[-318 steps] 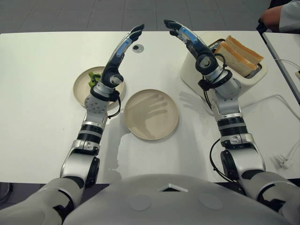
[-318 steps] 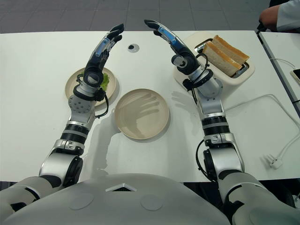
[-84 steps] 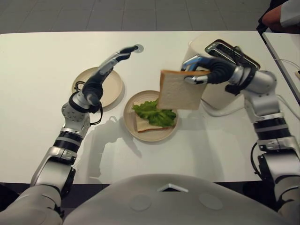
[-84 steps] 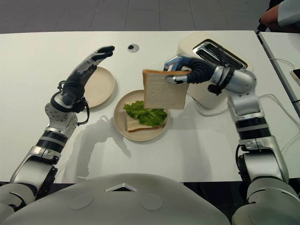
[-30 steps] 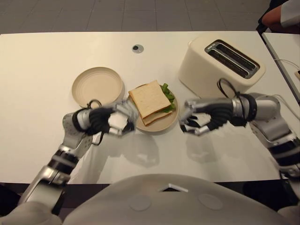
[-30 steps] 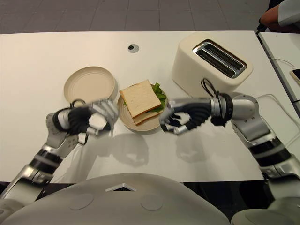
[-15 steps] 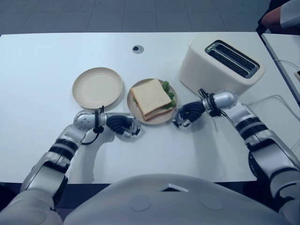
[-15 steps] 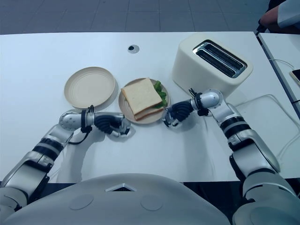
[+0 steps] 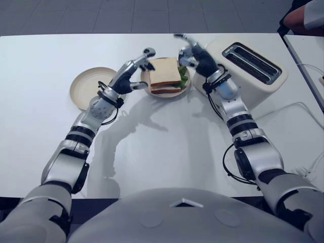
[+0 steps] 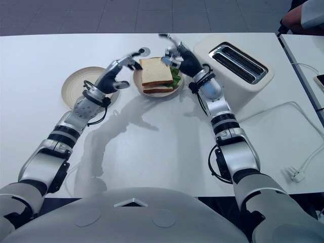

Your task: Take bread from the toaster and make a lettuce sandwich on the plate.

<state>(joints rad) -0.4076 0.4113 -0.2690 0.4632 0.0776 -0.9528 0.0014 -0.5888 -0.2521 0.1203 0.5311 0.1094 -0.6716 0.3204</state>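
Observation:
A finished sandwich [image 9: 165, 72], two slices of bread with green lettuce [image 9: 183, 77] poking out on the right, sits on a tan plate [image 9: 169, 94] at the far middle of the white table. My left hand [image 9: 129, 73] is beside the plate's left rim, fingers spread and holding nothing. On the other side, my right hand [image 9: 197, 58] is over the plate's right rim with fingers extended, between the sandwich and the toaster. The cream toaster [image 9: 253, 71] stands at the far right, both slots empty.
A second, empty tan plate [image 9: 81, 93] lies at the left, partly under my left forearm. The toaster's white cable [image 9: 298, 109] runs over the table's right side to a plug [image 10: 296, 174]. The near half of the table is bare.
The sandwich plate now sits farther from me, level with the toaster. Both hands have gone from curled at its near rim to spread on either side. The empty plate lies slightly further left.

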